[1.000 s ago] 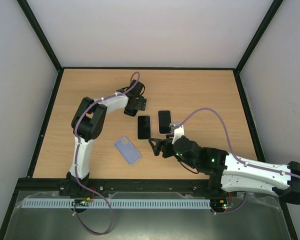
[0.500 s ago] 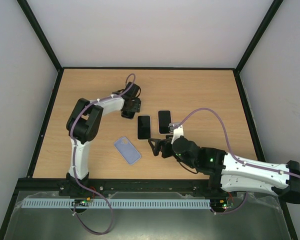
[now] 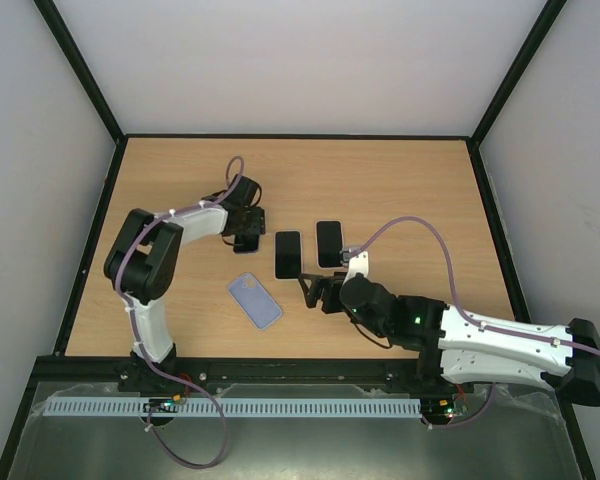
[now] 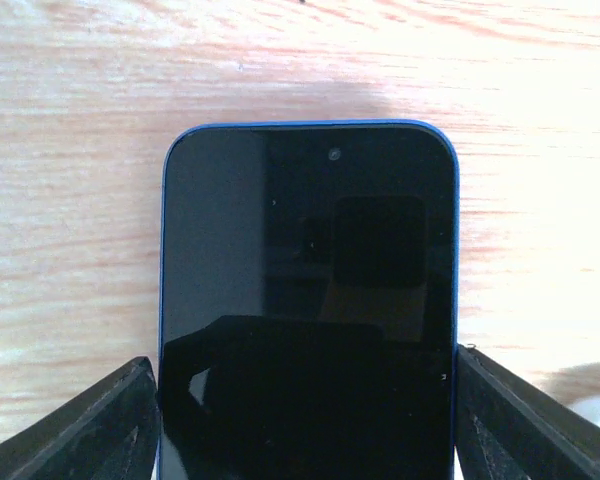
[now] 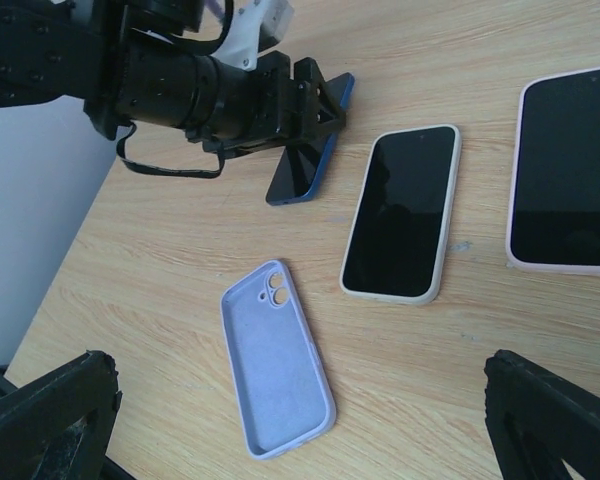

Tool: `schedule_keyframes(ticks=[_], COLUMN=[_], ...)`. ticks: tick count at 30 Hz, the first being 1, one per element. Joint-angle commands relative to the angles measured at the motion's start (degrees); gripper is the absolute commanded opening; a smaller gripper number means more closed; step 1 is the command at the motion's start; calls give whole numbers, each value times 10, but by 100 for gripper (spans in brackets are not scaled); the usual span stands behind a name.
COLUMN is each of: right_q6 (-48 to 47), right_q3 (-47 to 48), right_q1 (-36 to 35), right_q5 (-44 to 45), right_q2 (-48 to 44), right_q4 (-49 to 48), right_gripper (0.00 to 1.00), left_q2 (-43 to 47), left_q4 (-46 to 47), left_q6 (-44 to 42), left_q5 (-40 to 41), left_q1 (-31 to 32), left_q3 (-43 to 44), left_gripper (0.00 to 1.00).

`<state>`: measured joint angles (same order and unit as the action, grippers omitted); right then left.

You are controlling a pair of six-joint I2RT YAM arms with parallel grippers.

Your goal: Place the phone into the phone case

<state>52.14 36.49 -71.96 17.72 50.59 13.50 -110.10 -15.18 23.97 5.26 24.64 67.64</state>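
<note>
A blue phone (image 4: 308, 300) with a dark screen sits between the fingers of my left gripper (image 4: 308, 425), which is shut on its two long edges. In the right wrist view the phone (image 5: 307, 160) hangs tilted in that gripper, its lower end at the table. From above, the left gripper (image 3: 245, 228) is at the table's middle left. The lilac phone case (image 3: 255, 300) lies empty, inside up, nearer the front; it also shows below my right gripper (image 5: 300, 415). My right gripper (image 3: 310, 292) is open and holds nothing, just right of the case.
A phone in a white case (image 3: 288, 254) and a phone in a pink case (image 3: 329, 243) lie screen up side by side between the two grippers. Black frame rails edge the wooden table (image 3: 410, 180).
My left gripper has narrowed onto the blue phone and carried it left and slightly toward the front. The right arm has barely moved.
</note>
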Motion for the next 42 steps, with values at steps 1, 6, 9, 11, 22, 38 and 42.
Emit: schedule_keyframes(ticks=[1, 6, 9, 11, 22, 38, 42], right_q6=[11, 9, 5, 7, 11, 5, 8], right_q3=[-16, -18, -15, -7, -14, -13, -18], right_q1=[1, 1, 1, 1, 1, 1, 1], right_q5=[13, -2, -13, -26, -56, -23, -27], right_q2=[4, 43, 77, 100, 124, 108, 105], right_q4=[-38, -92, -120, -131, -156, -127, -130], right_gripper=[98, 99, 100, 99, 98, 98, 98], left_q2=[48, 110, 146, 156, 69, -43, -56], left_q4=[13, 49, 71, 70, 23, -20, -31], left_q6=[46, 85, 104, 101, 14, -38, -33], left_q5=[-53, -105, -124, -95, -25, 28, 38], left_q1=[-4, -17, -25, -27, -31, -9, -3], left_q3=[-37, -95, -136, -144, -54, 35, 42], left_gripper=[67, 67, 67, 67, 99, 97, 91])
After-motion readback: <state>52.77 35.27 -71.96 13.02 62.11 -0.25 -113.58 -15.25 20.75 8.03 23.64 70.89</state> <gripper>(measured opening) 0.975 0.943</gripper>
